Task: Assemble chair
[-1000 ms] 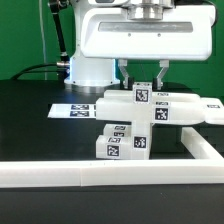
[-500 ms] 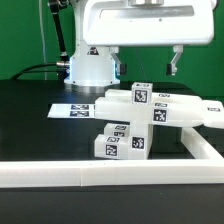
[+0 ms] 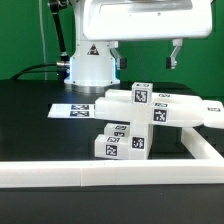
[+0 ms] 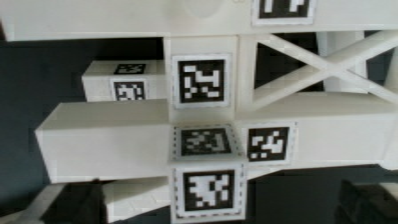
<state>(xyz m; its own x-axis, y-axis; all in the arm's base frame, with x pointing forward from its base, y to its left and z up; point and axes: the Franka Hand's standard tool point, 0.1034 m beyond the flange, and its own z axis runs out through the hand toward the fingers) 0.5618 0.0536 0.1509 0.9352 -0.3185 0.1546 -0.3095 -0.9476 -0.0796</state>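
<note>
The chair is a white blocky structure with black-and-white tags. It stands on the black table just behind the white rail, with a wide slab reaching toward the exterior view's right. My gripper hangs above it, open and empty, with its fingers spread wide and clear of the top tagged block. In the wrist view the chair fills the picture from above, showing tagged blocks and a cross-braced part.
The long white L-shaped border rail runs along the front and turns back at the exterior view's right. The marker board lies flat behind the chair on the left. The robot base stands at the back.
My gripper let go of the chair's top block, spread its fingers wide and rose above the structure. The chair has shifted slightly.
</note>
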